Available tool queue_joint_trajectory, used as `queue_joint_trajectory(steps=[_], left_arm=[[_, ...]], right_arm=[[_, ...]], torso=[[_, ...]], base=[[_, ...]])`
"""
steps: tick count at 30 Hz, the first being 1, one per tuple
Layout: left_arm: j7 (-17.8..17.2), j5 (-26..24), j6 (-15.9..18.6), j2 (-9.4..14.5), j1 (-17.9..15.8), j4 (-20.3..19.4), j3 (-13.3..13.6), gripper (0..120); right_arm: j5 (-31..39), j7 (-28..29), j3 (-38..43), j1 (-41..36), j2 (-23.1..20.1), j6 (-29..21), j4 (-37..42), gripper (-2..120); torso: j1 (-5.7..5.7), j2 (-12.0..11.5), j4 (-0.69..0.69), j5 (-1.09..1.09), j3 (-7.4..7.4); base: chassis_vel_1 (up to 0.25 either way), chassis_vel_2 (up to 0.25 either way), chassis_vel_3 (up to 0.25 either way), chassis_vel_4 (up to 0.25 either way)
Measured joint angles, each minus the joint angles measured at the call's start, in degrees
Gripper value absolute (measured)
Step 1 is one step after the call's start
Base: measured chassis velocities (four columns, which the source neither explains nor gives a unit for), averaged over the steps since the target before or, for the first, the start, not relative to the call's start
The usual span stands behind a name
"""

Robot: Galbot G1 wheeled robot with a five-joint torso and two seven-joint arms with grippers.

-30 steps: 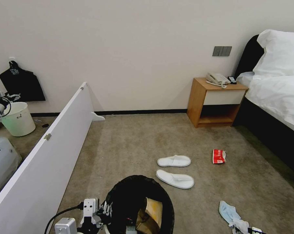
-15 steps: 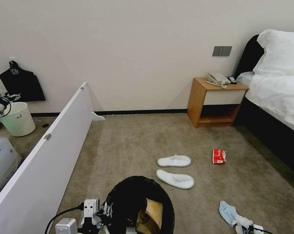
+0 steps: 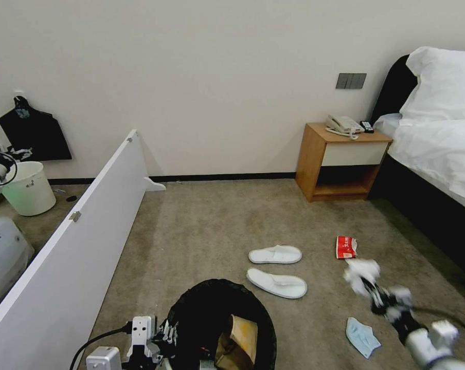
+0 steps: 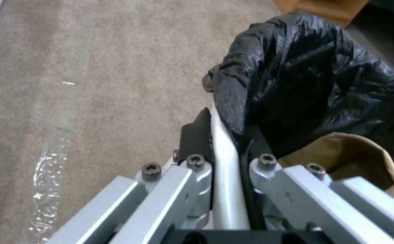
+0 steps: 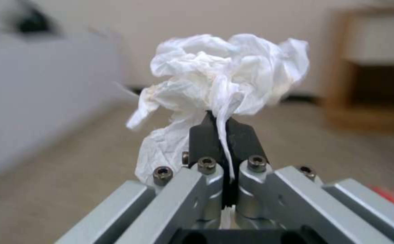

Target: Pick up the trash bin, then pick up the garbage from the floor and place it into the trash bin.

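So the bed (image 3: 438, 149) is cut off at the right edge, and the white board (image 3: 73, 246) on my left hides a good bit of floor behind it. The nightstand (image 3: 343, 162) sits by the wall with a phone (image 3: 343, 124) on top.

The bin (image 3: 191, 313) hangs low in my head view, its bottom half cut off. My left claw (image 4: 227, 135) is pinched on its rim; the wrist cam shows the white rim wall and black liner (image 4: 314, 81) squeezed between the pads, which the head view can't really show. Cardboard (image 3: 236, 339) sits inside, partly hidden by the bin wall.

Two slippers (image 3: 276, 270) lie on the carpet just past the bin, and a red packet (image 3: 346, 246) lies farther right.

My right claw (image 3: 367, 281) is up over the carpet right of the slippers, blurry from the head. The wrist cam makes it plain: pads pressed together on a crumpled white tissue (image 5: 224, 78). The mask (image 3: 362, 336) lies flat on the floor below that arm.
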Motion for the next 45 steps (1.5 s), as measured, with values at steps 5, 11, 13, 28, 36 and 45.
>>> queue_joint_trajectory(steps=[5, 11, 13, 28, 36, 45], left_arm=[[0.0, 0.0, 0.0, -0.1, 0.0, -0.5, -0.2, 5], [0.0, 0.4, 0.0, -0.7, 0.2, -0.5, -0.1, 5], [0.0, 0.4, 0.1, -1.1, 0.3, -0.9, 0.5, 5], [-0.2, -0.6, 0.6, -1.2, 1.7, -1.9, 2.3, 5], [-0.1, 0.1, 0.5, -1.6, 1.5, -1.5, 2.9, 5], [0.0, 0.3, 0.5, -1.6, 1.3, -1.4, 2.8, 5]], right_arm=[[10.7, -10.3, -11.4, 7.8, -7.7, 0.2, 5.7, 0], [15.9, -20.9, -28.5, 19.5, -11.4, 1.5, 6.9, 0], [16.1, -27.6, -36.5, 25.1, -11.2, 2.4, 5.3, 0], [12.4, -34.9, -45.6, 30.4, -12.4, -1.6, 2.7, 17], [10.0, -36.5, -42.7, 28.5, -14.2, -1.7, 2.6, 46], [10.7, -37.6, -40.2, 28.0, -14.6, -1.5, 3.0, 79]], torso=[[0.0, 0.0, -0.03, -0.01, 0.0], [0.0, 0.0, 0.03, 0.0, 0.0], [0.0, 0.0, 0.02, 0.0, 0.0], [0.0, 0.0, 0.0, 0.0, 0.0], [0.0, 0.0, -0.01, 0.01, 0.0], [0.0, 0.0, 0.0, 0.01, 0.0]], base=[[0.0, 0.0, 0.0, 0.0], [0.0, 0.0, 0.0, 0.0], [0.0, 0.0, 0.0, 0.0], [0.0, 0.0, 0.0, 0.0], [0.0, 0.0, 0.0, 0.0], [0.0, 0.0, 0.0, 0.0]])
